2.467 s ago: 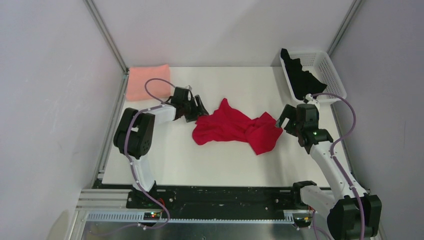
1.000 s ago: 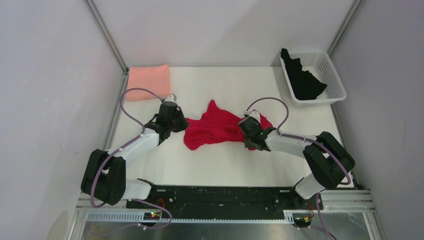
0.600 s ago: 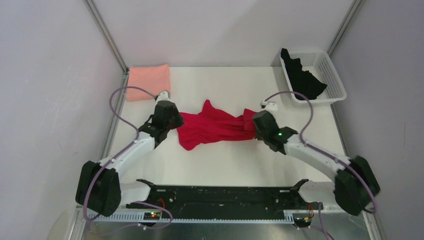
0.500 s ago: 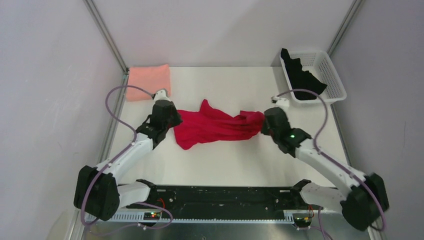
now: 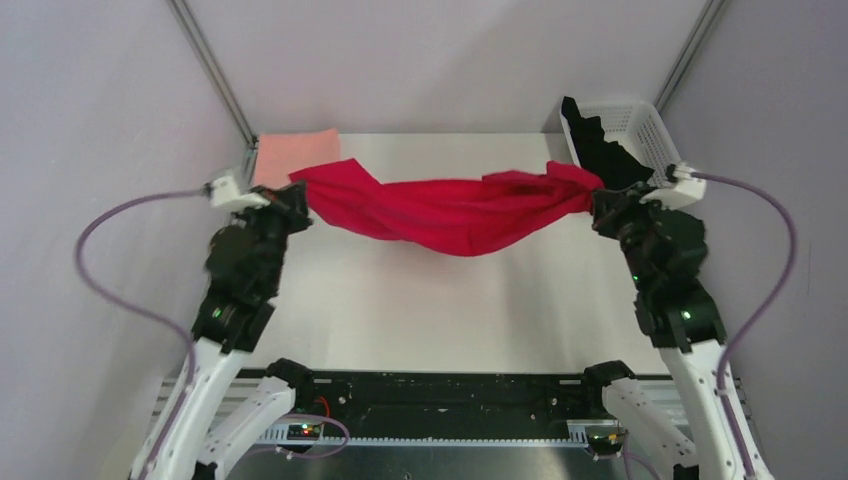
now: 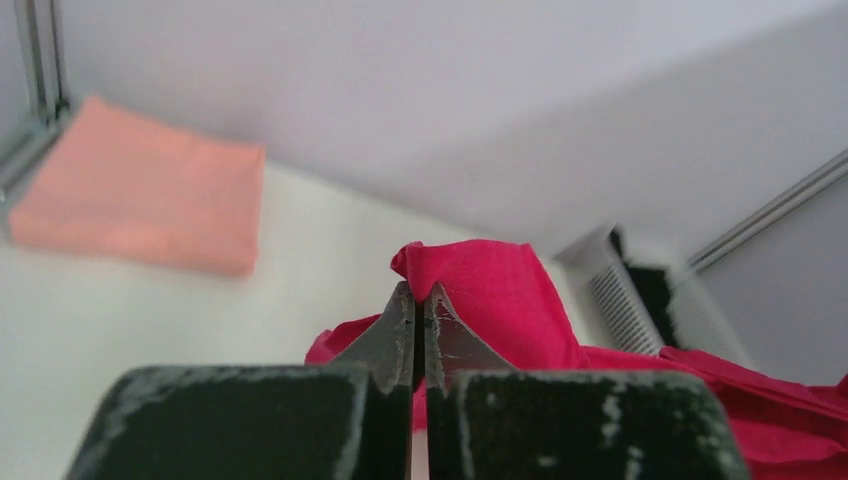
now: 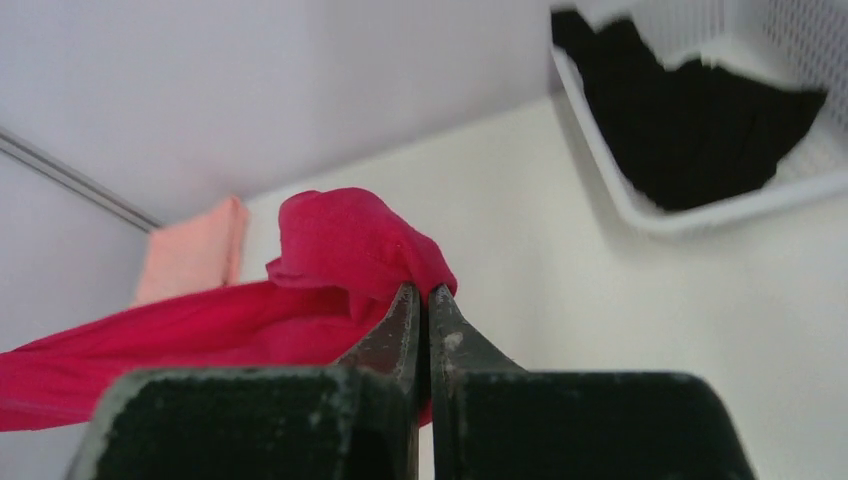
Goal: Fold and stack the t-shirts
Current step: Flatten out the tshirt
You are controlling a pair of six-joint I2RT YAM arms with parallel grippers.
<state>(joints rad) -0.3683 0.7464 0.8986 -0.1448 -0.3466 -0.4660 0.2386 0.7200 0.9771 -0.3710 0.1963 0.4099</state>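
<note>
From overhead, the white table (image 5: pixel 430 300) lay under the red shirt (image 5: pixel 440 210), which hung sagging in the air between both arms. The white basket (image 5: pixel 652 128) at the far right corner held the black shirt (image 5: pixel 603 158), and the folded pink shirt (image 5: pixel 272 165) lay far left. The wrist views showed the grips: the left gripper (image 6: pixel 418 300) and the right gripper (image 7: pixel 425 298) were each pinched tight on a bunched red end.

Arms raised, spread wide; left hand (image 5: pixel 297 193) and right hand (image 5: pixel 598 204) pinched closed.
</note>
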